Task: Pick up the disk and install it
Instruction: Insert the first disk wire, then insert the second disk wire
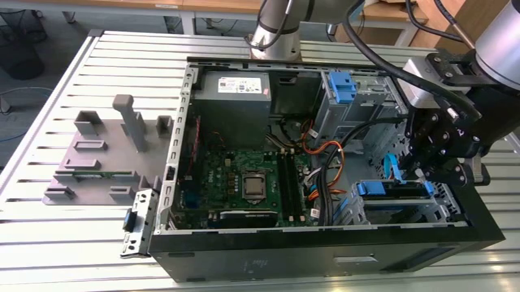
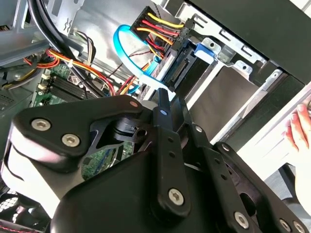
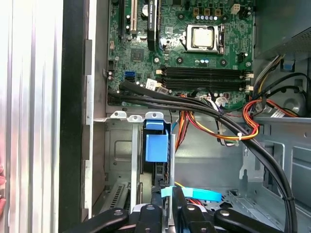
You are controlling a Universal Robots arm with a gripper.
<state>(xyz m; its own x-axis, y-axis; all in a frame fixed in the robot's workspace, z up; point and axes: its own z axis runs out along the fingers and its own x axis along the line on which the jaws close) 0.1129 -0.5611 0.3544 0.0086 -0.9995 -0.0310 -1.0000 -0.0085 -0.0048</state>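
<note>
An open computer case (image 1: 488,234) lies on its side on a slatted metal table (image 1: 73,243), close to the table's far edge in the exterior view. The black gripper (image 1: 435,173) hangs over the drive cage (image 1: 406,210) at the case's front corner, on the exterior view's right. Its fingers (image 3: 167,206) are drawn close together in both wrist views, with a light-blue flat cable (image 3: 197,194) lying across just in front of the tips; whether they pinch anything I cannot tell. The disk (image 1: 394,189) sits in the drive cage directly beneath the gripper, its blue plastic carrier showing along the top of the bay. In the first wrist view its blue tab (image 3: 156,145) stands upright between the metal rails of the cage, and in the second wrist view a bundle of red, yellow and black wires (image 2: 160,29) runs to a connector at the bay. The green motherboard (image 1: 248,182) fills the middle of the case, and a grey power supply (image 1: 234,97) sits at the case's far corner. A grey plastic fixture (image 1: 106,155) rests on the table towards its edge on the exterior view's left. A person's fingertips (image 2: 299,127) show beside the case in the second wrist view.
</note>
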